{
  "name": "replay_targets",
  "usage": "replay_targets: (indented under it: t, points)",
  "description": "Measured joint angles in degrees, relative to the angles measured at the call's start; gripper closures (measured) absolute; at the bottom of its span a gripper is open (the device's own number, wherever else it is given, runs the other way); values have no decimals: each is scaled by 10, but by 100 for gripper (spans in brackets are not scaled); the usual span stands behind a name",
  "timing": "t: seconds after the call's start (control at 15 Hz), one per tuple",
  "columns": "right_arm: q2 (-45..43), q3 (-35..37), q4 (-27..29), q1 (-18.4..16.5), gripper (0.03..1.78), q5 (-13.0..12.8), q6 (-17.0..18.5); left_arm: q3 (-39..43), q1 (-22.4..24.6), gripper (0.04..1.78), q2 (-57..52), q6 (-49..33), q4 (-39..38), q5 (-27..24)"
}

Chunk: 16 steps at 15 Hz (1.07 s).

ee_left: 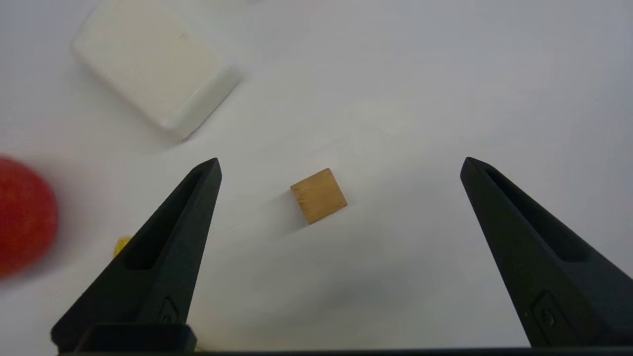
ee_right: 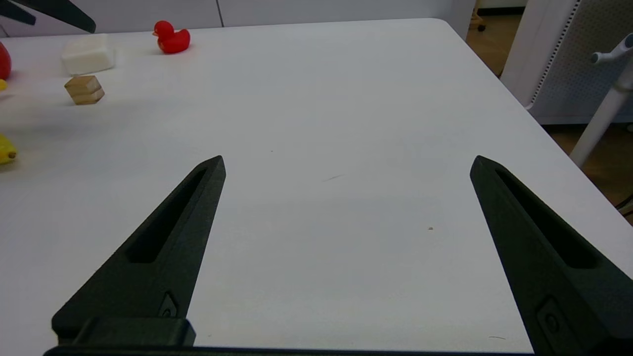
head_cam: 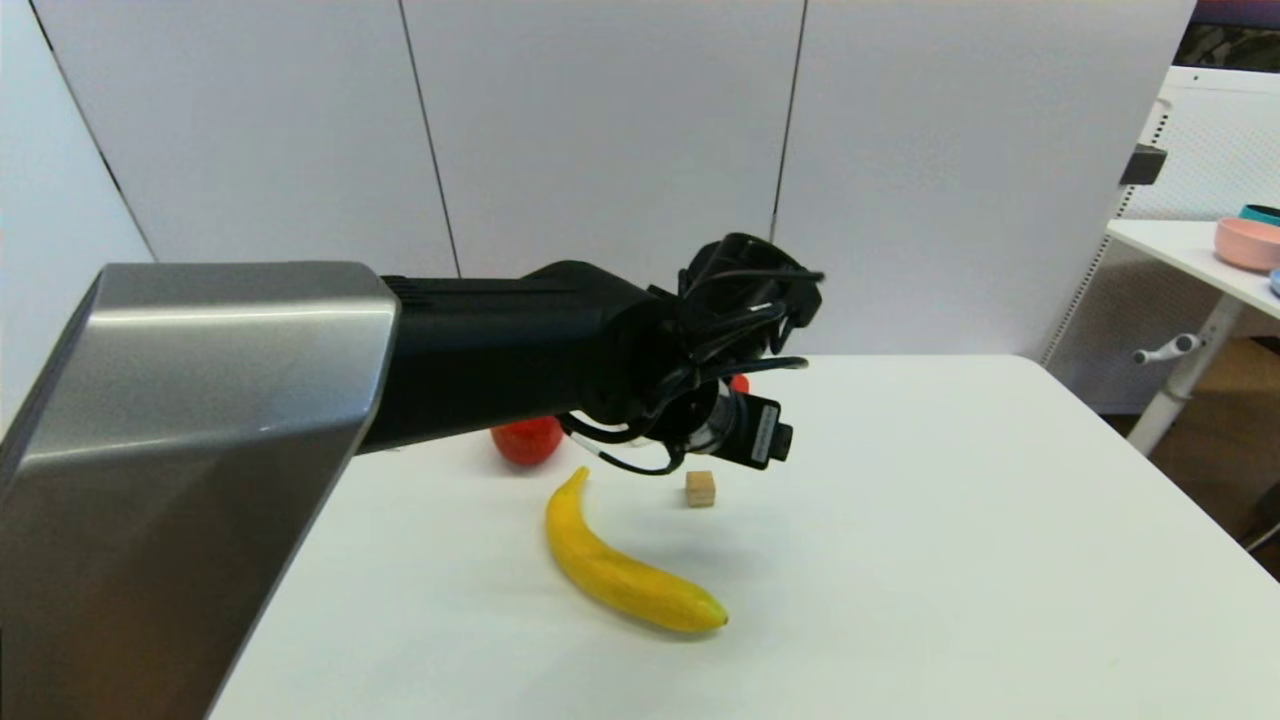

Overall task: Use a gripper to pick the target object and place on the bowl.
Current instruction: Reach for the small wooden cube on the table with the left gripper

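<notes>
The small tan wooden cube (head_cam: pixel 700 488) lies on the white table (head_cam: pixel 950 520), beyond the banana. My left arm reaches across the table, and its wrist (head_cam: pixel 735 425) hangs above the cube. In the left wrist view my left gripper (ee_left: pixel 342 160) is open and empty. The cube (ee_left: pixel 319 195) lies on the table below it, between the two fingers and nearer one of them, touching neither. The cube also shows far off in the right wrist view (ee_right: pixel 85 89). My right gripper (ee_right: pixel 348 158) is open and empty over bare table. The off-white bowl is out of view.
A yellow banana (head_cam: pixel 620 570) lies in front of the cube and a red apple (head_cam: pixel 527 440) to its left. A white block (ee_left: pixel 153 64) and a red toy duck (ee_right: pixel 171 38) lie beyond the cube. A pink bowl (head_cam: pixel 1248 243) stands on a side table at the right.
</notes>
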Motion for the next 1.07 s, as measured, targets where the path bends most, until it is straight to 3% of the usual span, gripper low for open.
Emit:
replay_targets:
  t: [0.33, 0.67, 1.07]
  points:
    - [0, 0, 0, 0, 10, 0, 0, -1, -8, 11, 26, -81, 1, 75]
    - [0, 0, 0, 0, 10, 0, 0, 0, -16, 11, 51, -169, 2, 80]
    - [0, 0, 0, 0, 10, 0, 0, 0, -17, 11, 54, -191, 37, 89]
